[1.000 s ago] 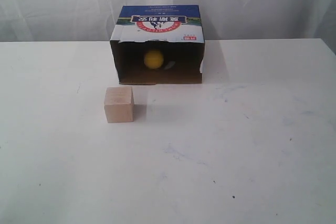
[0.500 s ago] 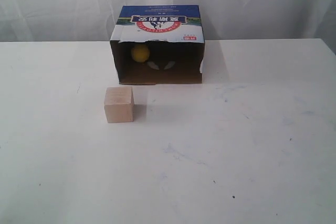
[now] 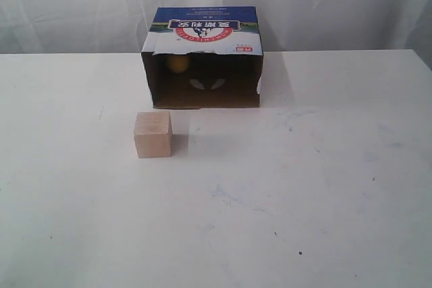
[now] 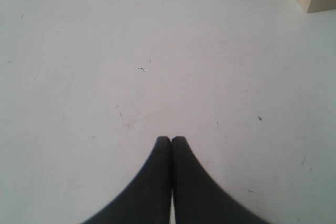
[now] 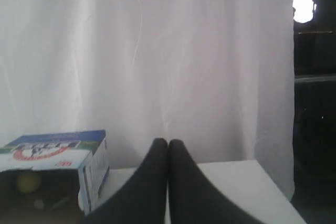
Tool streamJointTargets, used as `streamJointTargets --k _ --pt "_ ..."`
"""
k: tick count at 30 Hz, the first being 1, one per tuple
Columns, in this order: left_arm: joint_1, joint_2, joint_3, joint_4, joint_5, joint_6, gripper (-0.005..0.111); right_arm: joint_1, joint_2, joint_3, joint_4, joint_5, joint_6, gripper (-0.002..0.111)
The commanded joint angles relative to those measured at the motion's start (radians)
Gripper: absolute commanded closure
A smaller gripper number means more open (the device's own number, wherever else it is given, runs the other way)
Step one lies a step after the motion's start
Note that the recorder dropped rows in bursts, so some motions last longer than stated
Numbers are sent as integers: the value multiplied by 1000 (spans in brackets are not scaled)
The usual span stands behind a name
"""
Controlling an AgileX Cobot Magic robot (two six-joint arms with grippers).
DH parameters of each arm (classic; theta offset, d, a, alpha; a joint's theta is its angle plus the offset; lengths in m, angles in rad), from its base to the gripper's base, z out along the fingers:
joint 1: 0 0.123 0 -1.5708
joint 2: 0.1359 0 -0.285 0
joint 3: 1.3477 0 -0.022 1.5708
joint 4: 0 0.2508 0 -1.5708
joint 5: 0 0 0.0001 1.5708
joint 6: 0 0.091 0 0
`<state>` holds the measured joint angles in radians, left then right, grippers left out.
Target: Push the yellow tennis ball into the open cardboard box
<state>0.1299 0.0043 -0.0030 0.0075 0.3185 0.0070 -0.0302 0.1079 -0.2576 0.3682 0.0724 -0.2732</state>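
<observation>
Well inside open cardboard box (image 3: 202, 28), yellow tennis ball (image 3: 177, 63); left gripper (image 4: 171, 140), right gripper (image 5: 168, 141) closed.

Ball (image 3: 177, 63) rolls from middle of box (image 3: 204, 26) opening toward back left corner, deeper inside. Now dimmer, half lost in shadow under top edge. Pale mark (image 3: 196, 84) on box floor, covered a second ago, now shows.

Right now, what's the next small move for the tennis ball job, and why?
Probably no push at all: leave both arms clear of the open cardboard box. The yellow tennis ball already sits inside its dark interior, well past the opening, and the wooden cube stands outside in front, touching neither.
</observation>
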Motion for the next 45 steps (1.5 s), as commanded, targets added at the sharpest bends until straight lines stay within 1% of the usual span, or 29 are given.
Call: streamJointTargets --k 1,3,4,6,8,9,10,11,12,13,15,16,45 --pt "-5 -4 3 0 33 -7 107 -10 -9 17 -3 94 -13 108" --pt "-5 -4 3 0 33 -7 107 -10 -6 50 -13 73 -19 108" --pt "-5 -4 3 0 33 -7 107 -12 -6 74 -48 46 -19 108" --pt "-5 -4 3 0 33 -7 107 -12 -8 134 -183 -17 0 108" --pt "-5 -4 3 0 33 -7 107 -12 -26 217 -264 -51 92 108" --pt "-5 -4 3 0 33 -7 107 -12 -40 258 -271 -51 165 108" --pt "-5 -4 3 0 33 -7 107 -12 -62 258 -274 -40 232 108" --pt "-5 -4 3 0 33 -7 107 -12 -85 258 -285 142 267 108" --pt "-5 -4 3 0 31 -7 107 -12 -108 258 -329 273 294 108" --pt "-5 -4 3 0 31 -7 107 -12 -108 258 -356 274 318 108" --pt "-5 -4 3 0 31 -7 107 -14 -108 258 -444 273 257 108" --pt "-5 -4 3 0 31 -7 107 -14 -108 258 -454 275 253 108" --pt "-5 -4 3 0 33 -7 107 -14 -108 258 -448 279 253 108"
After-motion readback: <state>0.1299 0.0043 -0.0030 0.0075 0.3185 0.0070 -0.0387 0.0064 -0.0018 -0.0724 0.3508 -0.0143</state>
